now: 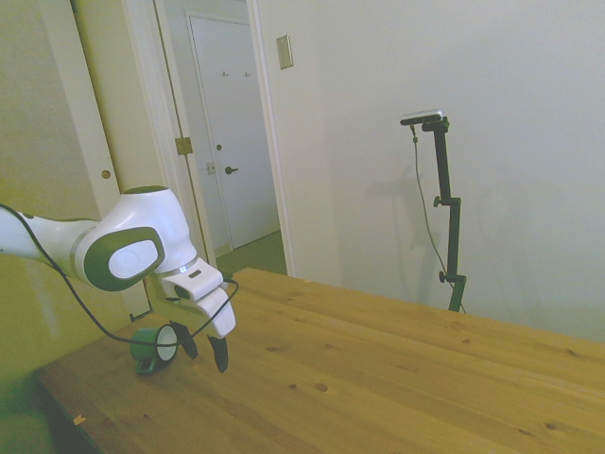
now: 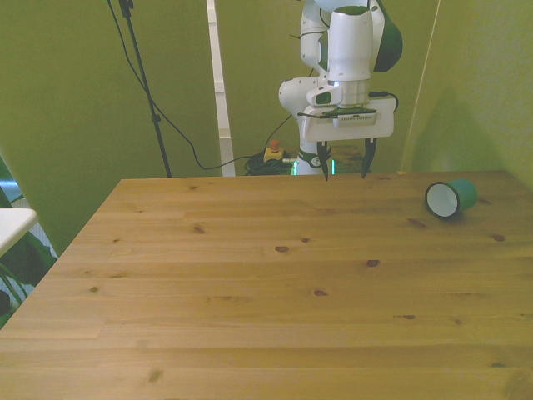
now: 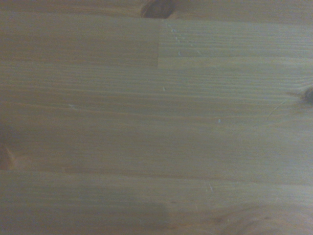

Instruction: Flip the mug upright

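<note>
Green-teal, the mug [image 2: 450,198] lies on its side near the wooden table [image 2: 266,283]'s edge, at the front view's right. The gripper [image 2: 343,171] hangs apart from it, fingers spread and empty. Approach seems not begun; next it must reach the mug's rim.

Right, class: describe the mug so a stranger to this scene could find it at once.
Start at the wooden table and go to the far corner on the front view's right, past the open gripper hanging above the far edge. There the mug lies on its side, teal outside, white inside, the only loose thing on the table.
</note>
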Robot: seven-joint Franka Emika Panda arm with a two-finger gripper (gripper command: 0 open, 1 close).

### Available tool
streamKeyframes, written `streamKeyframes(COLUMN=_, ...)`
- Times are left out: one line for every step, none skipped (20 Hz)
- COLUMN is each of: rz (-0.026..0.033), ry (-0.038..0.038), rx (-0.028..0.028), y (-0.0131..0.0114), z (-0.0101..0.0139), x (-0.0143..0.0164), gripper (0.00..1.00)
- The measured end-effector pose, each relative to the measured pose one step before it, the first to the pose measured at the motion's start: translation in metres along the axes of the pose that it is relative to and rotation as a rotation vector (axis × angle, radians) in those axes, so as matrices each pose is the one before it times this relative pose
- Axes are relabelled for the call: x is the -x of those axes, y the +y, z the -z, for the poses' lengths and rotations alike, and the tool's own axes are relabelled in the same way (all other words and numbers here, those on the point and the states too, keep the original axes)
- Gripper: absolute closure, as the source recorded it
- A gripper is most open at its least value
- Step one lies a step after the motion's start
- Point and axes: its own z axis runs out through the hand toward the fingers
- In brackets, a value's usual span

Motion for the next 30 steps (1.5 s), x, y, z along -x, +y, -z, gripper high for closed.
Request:
streamKeyframes(rz=-0.00203, ry=0.00007, rx=-0.00014, y=-0.00016, z=-0.00003, x=-0.00016, gripper=0.0)
streamKeyframes(rz=-0.00628, ry=0.00017, rx=0.00144, y=-0.0005, z=-0.00037, x=0.00045, gripper=0.0)
streamKeyframes(rz=0.00749, ry=0.00201, rx=0.00007, y=-0.00299, z=-0.00017, x=0.00181, gripper=0.0)
streamKeyframes(rz=0.0153, ry=0.00292, rx=-0.00238, y=-0.00661, z=0.00089, x=0.00267, gripper=0.0)
streamKeyframes(rz=0.01649, ry=0.00014, rx=-0.00414, y=-0.0085, z=0.0013, x=0.00243, gripper=0.0)
streamKeyframes(rz=0.01768, ry=-0.00174, rx=-0.00398, y=-0.00957, z=0.0007, x=0.00203, gripper=0.0)
streamKeyframes(rz=0.01181, ry=-0.00536, rx=-0.00637, y=-0.00955, z=0.00028, x=0.00024, gripper=0.0)
streamKeyframes(rz=0.00732, ry=-0.00948, rx=-0.00768, y=-0.00911, z=-0.00069, x=-0.001, gripper=0.0)
streamKeyframes(rz=0.00624, ry=-0.01473, rx=-0.00888, y=-0.00933, z=-0.00193, x=-0.00157, gripper=0.0)
streamKeyframes(rz=0.01508, ry=-0.02318, rx=-0.00828, y=-0.01079, z=-0.0036, x=-0.00058, gripper=0.0)
streamKeyframes(rz=0.02135, ry=-0.02998, rx=-0.01013, y=-0.01142, z=-0.00411, x=0.00079, gripper=0.0)
streamKeyframes(rz=0.02373, ry=-0.02834, rx=-0.00483, y=-0.01103, z=-0.00449, x=0.00054, gripper=0.0)
streamKeyframes(rz=0.02494, ry=-0.03106, rx=-0.00539, y=-0.01074, z=-0.00399, x=0.00117, gripper=0.0)
streamKeyframes(rz=0.02769, ry=-0.03026, rx=-0.00761, y=-0.01042, z=-0.00385, x=0.00077, gripper=0.0)
streamKeyframes(rz=0.02941, ry=-0.02699, rx=-0.00704, y=-0.00915, z=-0.00365, x=0.00051, gripper=0.0)
streamKeyframes(rz=0.02935, ry=-0.02835, rx=-0.00848, y=-0.00843, z=-0.00378, x=0.00073, gripper=0.0)
streamKeyframes(rz=0.03032, ry=-0.0253, rx=-0.00319, y=-0.00778, z=-0.00343, x=0.00135, gripper=0.0)
streamKeyframes(rz=0.0197, ry=-0.02084, rx=0.00393, y=-0.00587, z=-0.00165, x=0.00122, gripper=0.0)
streamKeyframes(rz=0.01305, ry=-0.01644, rx=0.00593, y=-0.00701, z=0.00386, x=0.00186, gripper=0.0)
streamKeyframes(rz=0.00613, ry=0.00038, rx=-0.00159, y=-0.00032, z=0.00042, x=-0.00006, gripper=0.0)
streamKeyframes(rz=0.01815, ry=-0.00162, rx=-0.0087, y=-0.0013, z=0.00138, x=-0.00001, gripper=0.0)
streamKeyframes(rz=0.02445, ry=-0.00321, rx=-0.01419, y=-0.00182, z=0.00184, x=-0.00003, gripper=0.0)
streamKeyframes(rz=0.02346, ry=-0.00219, rx=-0.01368, y=-0.00174, z=0.00191, x=-0.00027, gripper=0.0)
streamKeyframes(rz=0.02196, ry=-0.00535, rx=-0.01808, y=-0.00154, z=0.00175, x=-0.00023, gripper=0.0)
streamKeyframes(rz=0.02247, ry=-0.01617, rx=-0.02403, y=-0.00086, z=0.00083, x=0.00027, gripper=0.0)
streamKeyframes(rz=0.02154, ry=-0.01925, rx=-0.02106, y=0.00008, z=-0.00007, x=0.00044, gripper=0.0)
streamKeyframes(rz=0.01619, ry=-0.01808, rx=-0.01531, y=0.00109, z=-0.00098, x=0.00017, gripper=0.0)
streamKeyframes(rz=0.01592, ry=-0.02275, rx=-0.02135, y=0.00139, z=-0.00201, x=-0.00001, gripper=0.0)
streamKeyframes(rz=0.01357, ry=-0.02216, rx=-0.01975, y=0.00179, z=-0.00261, x=-0.00035, gripper=0.0)
streamKeyframes(rz=0.01113, ry=-0.02023, rx=-0.01833, y=0.00217, z=-0.00322, x=-0.00111, gripper=0.0)
